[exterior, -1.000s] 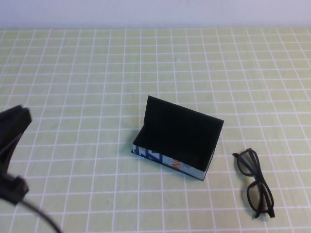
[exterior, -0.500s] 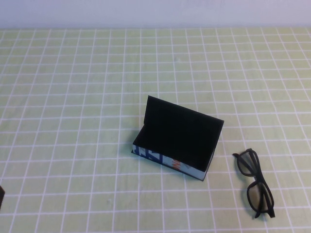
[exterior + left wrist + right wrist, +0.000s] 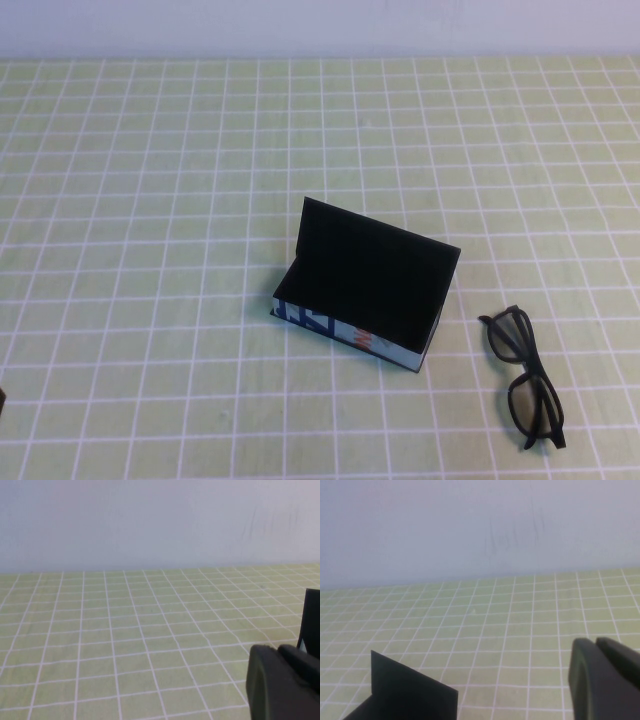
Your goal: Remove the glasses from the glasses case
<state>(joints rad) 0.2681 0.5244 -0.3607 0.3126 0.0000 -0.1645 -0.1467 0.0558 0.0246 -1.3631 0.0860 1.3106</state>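
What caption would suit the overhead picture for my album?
Open glasses case with its lid raised, black glasses lying apart on the checked cloth to its right; neither arm in view.

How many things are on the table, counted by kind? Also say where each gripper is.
glasses: 1, lying on the table beside the case
glasses case: 1, lid standing open
Total: 2
left gripper: seen only in its wrist view, away from both things
right gripper: shut, seen only in its wrist view, holding nothing
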